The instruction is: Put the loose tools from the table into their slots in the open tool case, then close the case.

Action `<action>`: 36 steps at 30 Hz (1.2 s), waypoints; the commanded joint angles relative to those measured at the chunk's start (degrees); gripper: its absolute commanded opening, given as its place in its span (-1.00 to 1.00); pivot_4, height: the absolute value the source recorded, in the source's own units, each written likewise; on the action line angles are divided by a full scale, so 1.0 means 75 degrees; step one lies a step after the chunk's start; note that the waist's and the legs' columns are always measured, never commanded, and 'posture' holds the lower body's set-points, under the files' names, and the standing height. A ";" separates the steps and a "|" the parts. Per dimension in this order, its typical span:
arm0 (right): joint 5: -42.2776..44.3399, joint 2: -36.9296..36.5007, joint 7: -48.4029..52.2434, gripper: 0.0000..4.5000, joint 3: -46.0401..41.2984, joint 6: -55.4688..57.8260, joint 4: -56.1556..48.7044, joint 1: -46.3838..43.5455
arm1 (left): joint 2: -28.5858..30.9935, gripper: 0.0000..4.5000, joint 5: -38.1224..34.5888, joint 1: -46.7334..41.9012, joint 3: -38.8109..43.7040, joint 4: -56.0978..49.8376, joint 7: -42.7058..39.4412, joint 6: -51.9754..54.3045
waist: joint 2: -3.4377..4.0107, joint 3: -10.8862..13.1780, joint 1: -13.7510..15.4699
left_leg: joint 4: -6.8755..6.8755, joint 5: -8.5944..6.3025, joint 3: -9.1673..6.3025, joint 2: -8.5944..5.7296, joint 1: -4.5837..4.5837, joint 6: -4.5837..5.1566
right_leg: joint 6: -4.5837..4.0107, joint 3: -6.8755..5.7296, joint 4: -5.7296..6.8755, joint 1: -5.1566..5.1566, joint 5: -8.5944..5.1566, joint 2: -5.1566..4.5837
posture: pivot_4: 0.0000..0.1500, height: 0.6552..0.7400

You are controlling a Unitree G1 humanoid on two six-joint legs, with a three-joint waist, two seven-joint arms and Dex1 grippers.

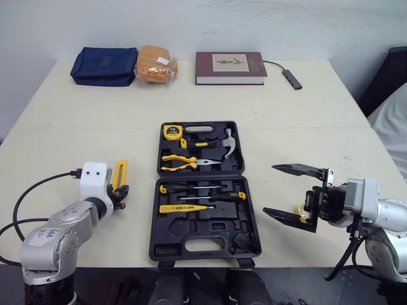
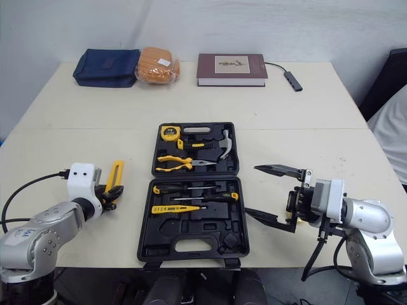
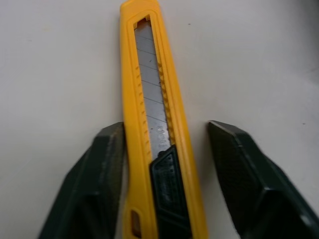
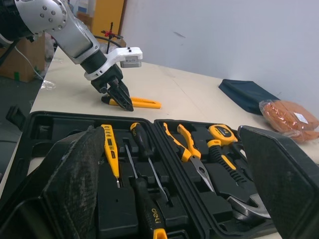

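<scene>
Left tool (image 3: 165,127) straddles yellow utility knife (image 3: 149,74) stamped "deli".

1 black plastic tool case (image 1: 191,223) w/ 1 yellow tape measure (image 1: 172,131), 1 steel claw hammer (image 1: 214,145), 1 yellow-handled pliers (image 1: 184,164), 2 black-yellow screwdrivers (image 1: 222,196), 1 yellow tester pen (image 1: 183,208). 1 yellow snap-blade knife (image 1: 120,173).

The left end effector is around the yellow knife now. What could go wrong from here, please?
The utility knife lies off-centre in the open left end effector, near one finger, so closing may twist it or lose it. The open right end effector hangs close to the tool case; it might nudge the case.
</scene>
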 commanded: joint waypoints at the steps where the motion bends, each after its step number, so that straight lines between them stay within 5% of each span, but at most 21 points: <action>1: -0.0110 -0.0011 0.0051 1.00 -0.0158 -0.0252 0.0022 0.0066 | -0.0067 -0.50 0.0490 0.0272 0.0079 0.0648 0.0087 -0.0082 | 0.0013 -0.0008 -0.0015 | -0.0003 0.0001 0.0002 0.0000 0.0004 -0.0001 | 0.0000 0.0002 0.0000 0.0001 0.0000 0.0001 | 1.00 1.00; 10: -0.0242 -0.0051 -0.0094 1.00 -0.0173 -0.0267 0.0017 0.0034 | -0.0155 -0.50 0.0706 0.0300 0.0281 0.0778 -0.0231 -0.1348 | 0.0045 -0.0026 -0.0020 | -0.0007 0.0000 0.0015 0.0002 0.0014 0.0000 | -0.0002 0.0015 0.0005 -0.0001 -0.0001 0.0002 | 1.00 1.00; 22: -0.0400 -0.0535 -0.0202 1.00 -0.0413 -0.0228 -0.0175 -0.0021 | 0.1041 -0.50 -0.0209 0.0012 -0.0068 0.0895 -0.4920 -0.5557 | -0.0006 0.0004 -0.0007 | -0.0009 -0.0021 0.0015 0.0001 -0.0026 0.0010 | -0.0001 0.0000 -0.0047 -0.0018 -0.0001 -0.0008 | 1.00 1.00; 31: -0.0384 -0.0507 -0.0241 1.00 -0.0765 -0.0278 -0.0303 0.0955 | 0.2471 -0.50 -0.1283 -0.1876 -0.2326 0.0319 -0.8242 -0.4913 | -0.0004 0.0011 -0.0045 | -0.0002 -0.0018 0.0011 -0.0005 -0.0042 0.0021 | 0.0016 -0.0014 -0.0062 -0.0007 0.0009 0.0001 | 1.00 1.00; 36: -0.0294 -0.0501 -0.0016 1.00 -0.0910 -0.0392 -0.0420 0.1613 | 0.3166 -0.50 -0.0295 -0.2627 -0.4122 0.0266 -0.8975 -0.4479 | -0.0008 0.0024 -0.0054 | 0.0000 0.0008 0.0021 0.0021 -0.0025 0.0040 | 0.0010 0.0008 -0.0051 -0.0007 0.0005 0.0052 | 1.00 1.00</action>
